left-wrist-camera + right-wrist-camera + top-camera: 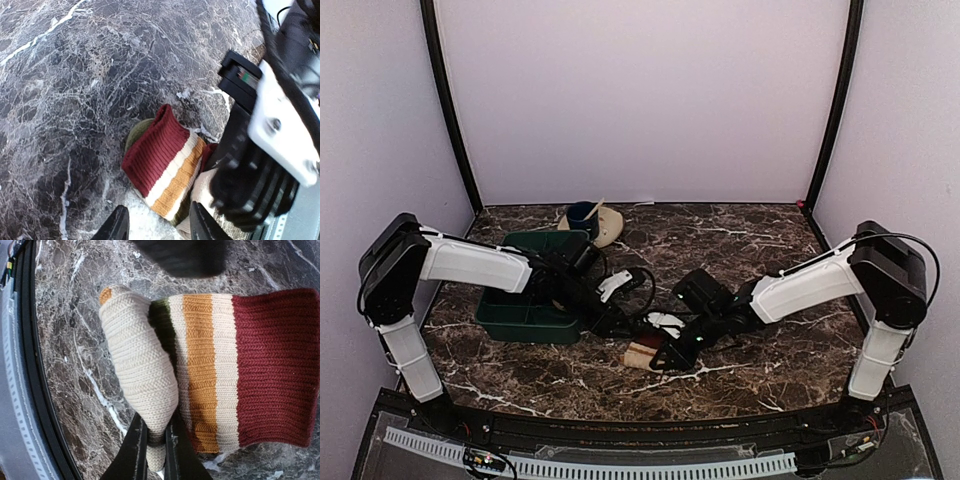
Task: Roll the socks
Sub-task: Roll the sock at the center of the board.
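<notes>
Top view: a dark marble table (770,240) is enclosed by pale walls (640,100). A green bin (520,320) is seen left of centre, and a saucer (610,228) with a cup (582,215) at upper centre. Both arms are stretched toward the socks (645,352) at lower centre.

Left wrist: the left gripper (157,227) is held apart at the bottom edge, the socks lying just beyond it.

Right wrist: the right gripper (156,452) is clamped on the socks' cream fold at bottom centre.
</notes>
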Motion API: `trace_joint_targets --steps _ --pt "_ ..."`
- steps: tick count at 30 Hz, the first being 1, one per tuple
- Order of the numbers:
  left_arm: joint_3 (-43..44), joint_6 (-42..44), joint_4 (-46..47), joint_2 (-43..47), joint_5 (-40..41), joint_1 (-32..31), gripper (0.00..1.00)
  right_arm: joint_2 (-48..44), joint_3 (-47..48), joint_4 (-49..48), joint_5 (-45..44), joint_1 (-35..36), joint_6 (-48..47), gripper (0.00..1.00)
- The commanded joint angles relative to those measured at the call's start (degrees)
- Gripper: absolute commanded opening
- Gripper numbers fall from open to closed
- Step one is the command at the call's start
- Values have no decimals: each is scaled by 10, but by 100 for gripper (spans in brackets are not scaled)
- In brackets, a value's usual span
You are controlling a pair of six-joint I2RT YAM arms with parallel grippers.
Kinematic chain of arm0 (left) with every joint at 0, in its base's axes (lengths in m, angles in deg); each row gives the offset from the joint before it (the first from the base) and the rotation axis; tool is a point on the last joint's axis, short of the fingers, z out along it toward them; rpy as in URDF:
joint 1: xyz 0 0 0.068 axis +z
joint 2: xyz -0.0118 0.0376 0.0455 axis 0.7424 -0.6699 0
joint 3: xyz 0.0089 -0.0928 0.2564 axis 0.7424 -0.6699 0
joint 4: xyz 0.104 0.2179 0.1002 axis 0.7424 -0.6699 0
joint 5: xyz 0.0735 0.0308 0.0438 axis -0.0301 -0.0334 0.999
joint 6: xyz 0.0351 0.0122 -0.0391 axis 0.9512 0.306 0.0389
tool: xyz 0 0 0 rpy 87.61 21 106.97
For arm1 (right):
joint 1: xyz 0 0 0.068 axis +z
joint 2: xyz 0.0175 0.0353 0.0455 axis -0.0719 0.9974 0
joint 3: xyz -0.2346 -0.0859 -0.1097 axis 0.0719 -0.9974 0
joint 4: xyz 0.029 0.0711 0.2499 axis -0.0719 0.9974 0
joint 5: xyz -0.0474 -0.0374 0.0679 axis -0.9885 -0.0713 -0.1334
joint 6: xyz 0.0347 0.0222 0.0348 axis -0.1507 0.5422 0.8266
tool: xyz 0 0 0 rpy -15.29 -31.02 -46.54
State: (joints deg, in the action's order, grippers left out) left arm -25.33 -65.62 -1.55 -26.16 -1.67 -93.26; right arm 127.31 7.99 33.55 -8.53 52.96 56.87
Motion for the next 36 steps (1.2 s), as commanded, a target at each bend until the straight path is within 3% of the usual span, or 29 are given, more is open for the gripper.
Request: trace_joint_targets --steps 1,18,36 --pt "-21 5 26 34 32 -21 43 35 -15 82 41 -14 20 2" --pt "-82 51 55 92 95 -95 45 63 -4 92 99 -43 23 2" --pt "-85 152 56 68 213 -166 44 73 13 116 127 -54 11 1"
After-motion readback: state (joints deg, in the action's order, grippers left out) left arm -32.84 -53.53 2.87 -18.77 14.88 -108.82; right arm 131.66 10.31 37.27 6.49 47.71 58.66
